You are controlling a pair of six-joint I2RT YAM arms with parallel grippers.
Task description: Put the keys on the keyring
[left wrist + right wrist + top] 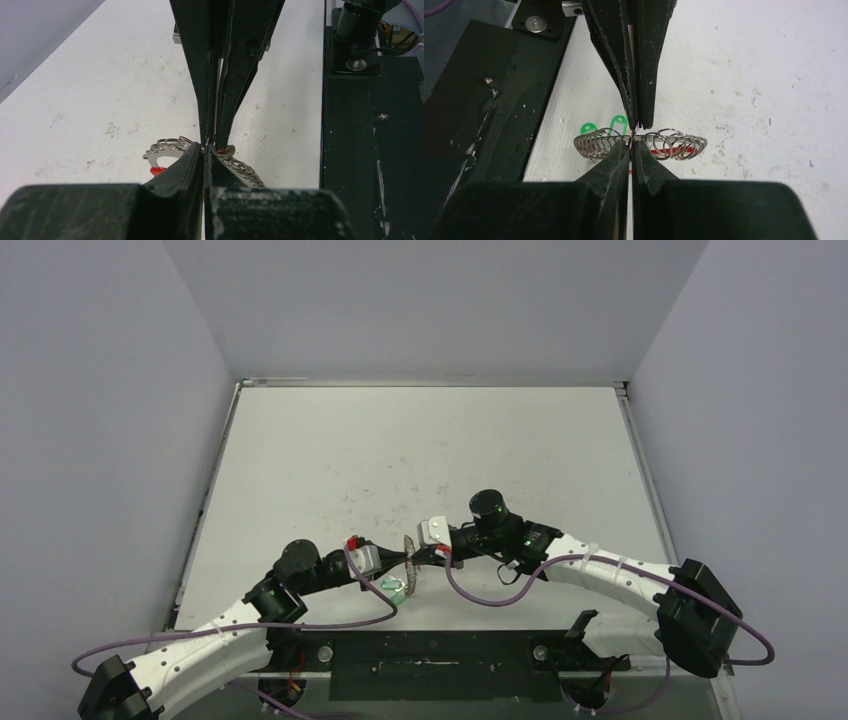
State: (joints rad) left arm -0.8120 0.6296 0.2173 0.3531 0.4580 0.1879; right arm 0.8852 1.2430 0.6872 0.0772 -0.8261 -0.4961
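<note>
your left gripper [205, 151] is pressed together on the keyring [167, 146]. your right gripper [631, 146] is pinched shut on the same ring from the opposite side, so the two sets of fingertips meet almost nose to nose.

from above you see only that the arms converge near the front middle of the table [420, 440]. the ring stands on edge between them as a thin fringed sliver, and the jaws are too small there to read.

the left wrist camera gives you the grip. its own dark fingers are closed at the bottom of the view, and the right gripper's fingers come down from the top. silvery loops fan out to either side, with bits of the red arc showing.

the right wrist camera shows what the left one hides: the green tags of two keys [619, 122] just behind the ring, close to the black base plate [484, 100]. it also shows the loops as a nearly level row, with the red arc behind them on the right.

the top view shows two green tags, just beside the ring on the near side. no view lets you tell whether those keys hang on the ring, or whether the ring touches the table.
</note>
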